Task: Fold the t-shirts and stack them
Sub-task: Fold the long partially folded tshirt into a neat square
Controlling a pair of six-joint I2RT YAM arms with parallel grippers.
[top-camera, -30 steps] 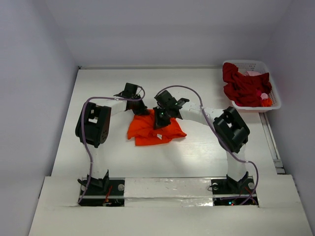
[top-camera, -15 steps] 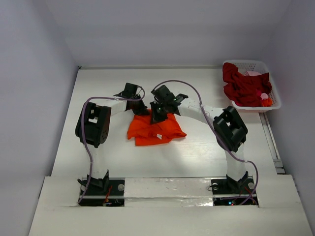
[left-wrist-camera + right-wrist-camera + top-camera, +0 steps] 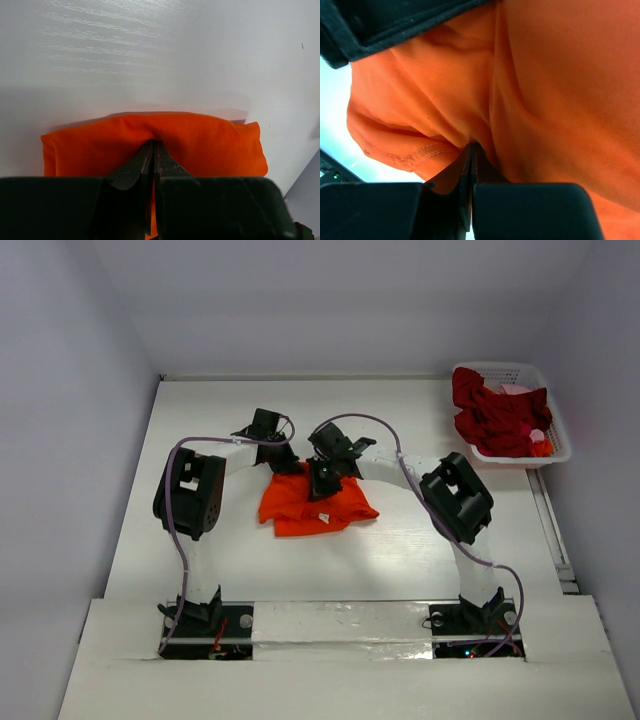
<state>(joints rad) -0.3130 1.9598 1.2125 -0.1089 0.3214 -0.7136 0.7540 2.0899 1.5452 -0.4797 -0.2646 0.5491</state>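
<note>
The orange t-shirt [image 3: 200,140] was soft, matt cloth with a stitched hem. The table [image 3: 150,50] was white, with a fine wood-like grain and a slight sheen. At the far right, the basket [image 3: 497,367] was white plastic lattice, and the dark red t-shirts [image 3: 490,418] in it were matt cloth. The left gripper [image 3: 153,147] looked dark and matt.

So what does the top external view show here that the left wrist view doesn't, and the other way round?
Only the top external view shows the basket in the far right corner holding dark red t-shirts, and the right end effector down on the orange t-shirt. Only the left wrist view shows the left end effector shut, pinching a puckered fold of the cloth. Both show the orange t-shirt lying on the white table.
</note>
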